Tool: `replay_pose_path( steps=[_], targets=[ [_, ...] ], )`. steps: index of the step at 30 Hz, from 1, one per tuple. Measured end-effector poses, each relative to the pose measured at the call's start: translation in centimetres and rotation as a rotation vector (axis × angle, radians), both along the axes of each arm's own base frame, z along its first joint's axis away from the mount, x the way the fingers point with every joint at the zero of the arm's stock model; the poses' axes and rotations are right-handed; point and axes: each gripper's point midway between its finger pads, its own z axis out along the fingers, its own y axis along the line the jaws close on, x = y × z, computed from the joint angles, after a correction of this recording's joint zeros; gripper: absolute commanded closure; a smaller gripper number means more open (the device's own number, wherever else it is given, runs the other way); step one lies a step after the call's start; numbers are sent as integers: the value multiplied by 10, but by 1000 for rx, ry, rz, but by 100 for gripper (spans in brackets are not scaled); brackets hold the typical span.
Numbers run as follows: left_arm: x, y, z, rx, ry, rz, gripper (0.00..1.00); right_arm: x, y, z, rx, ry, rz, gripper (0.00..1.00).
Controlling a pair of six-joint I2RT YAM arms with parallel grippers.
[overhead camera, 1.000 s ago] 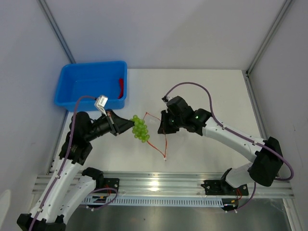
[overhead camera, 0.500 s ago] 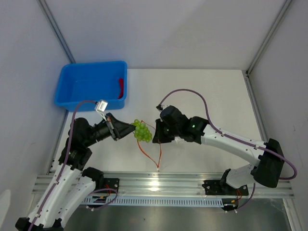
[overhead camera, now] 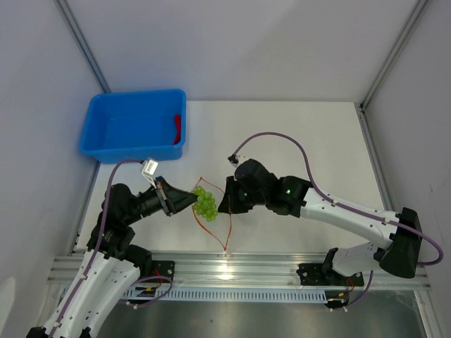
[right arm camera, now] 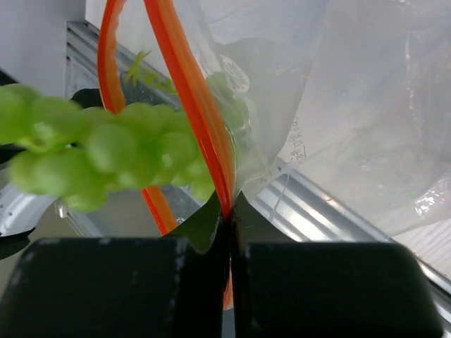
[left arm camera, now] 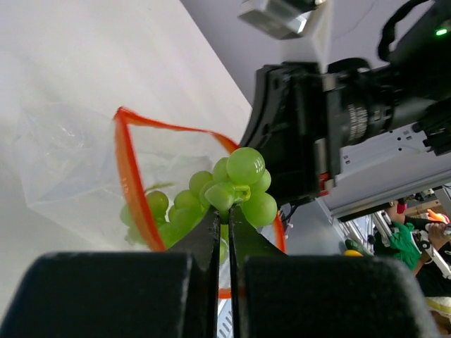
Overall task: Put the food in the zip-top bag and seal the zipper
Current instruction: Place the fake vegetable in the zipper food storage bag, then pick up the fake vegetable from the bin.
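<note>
My left gripper is shut on the light-green grapes and holds the bunch at the open mouth of the clear zip-top bag. My right gripper is shut on the red-orange zipper strip and holds the bag's mouth open and lifted. The grapes hang partly inside the red loop of the mouth. The grapes' stem shows at the bag's mouth. A slim red piece lies in the blue tub.
The blue plastic tub stands at the far left of the white table. Metal rails run along the near edge. Grey walls close in both sides.
Both grippers moved nearer the front edge. The bag's mouth shifted left around the grapes, and the grapes now sit in the red loop.
</note>
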Motion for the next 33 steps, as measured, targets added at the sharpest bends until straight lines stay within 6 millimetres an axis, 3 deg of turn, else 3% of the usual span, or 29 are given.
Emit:
replay_pose_path(
  steps=[7,9,10,11,13,14,17,27,33],
  targets=[
    [-5,-4,-18,18,52,-25,98,-10,6,17,63,-2,5,100],
    [-9,-7,-20,23,60,-43,93,-13,7,19,67,1,11,100],
    [-12,-8,-22,28,68,-55,83,-15,8,19,69,3,14,100],
    [-14,-9,-24,32,74,-63,59,-17,8,19,69,3,16,100],
    [-18,-10,-27,39,90,-75,40,-19,9,19,70,5,18,100],
    [-19,-10,-29,44,96,-76,24,-20,10,19,71,5,18,100],
    [-23,-6,-33,61,106,-59,0,-22,10,20,71,6,15,100],
    [-17,7,-14,80,78,42,0,-15,-1,13,26,-3,2,100],
    [11,15,-19,126,116,175,1,27,-31,17,12,-37,-70,100]
  ],
)
